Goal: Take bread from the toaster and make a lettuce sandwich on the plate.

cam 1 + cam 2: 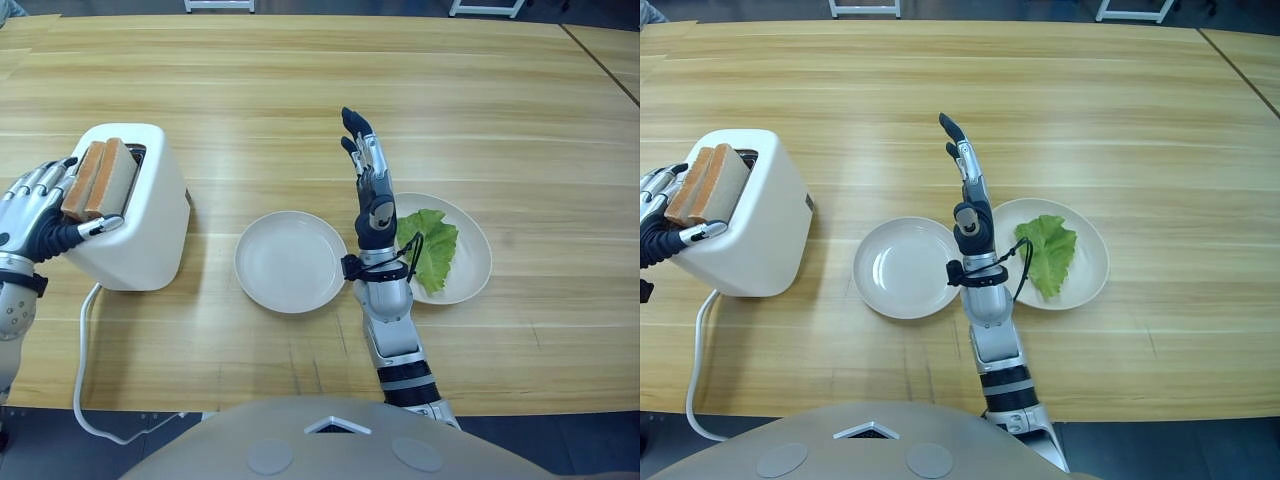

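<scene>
Closest to you, your right hand [370, 190] stands upright with fingers stretched flat, holding nothing, over the gap between the white plate [290, 262] and the second plate [478, 262] that bears the lettuce [432, 250]. At your left, your left hand [35, 205] is open beside the bread [100, 180] standing in the toaster [145, 235], whose cord [85, 385] trails off the near edge of the table [300, 90]

White toaster [140, 215], golden-brown bread [98, 180], green lettuce [430, 250], white plates [290, 262].
</scene>
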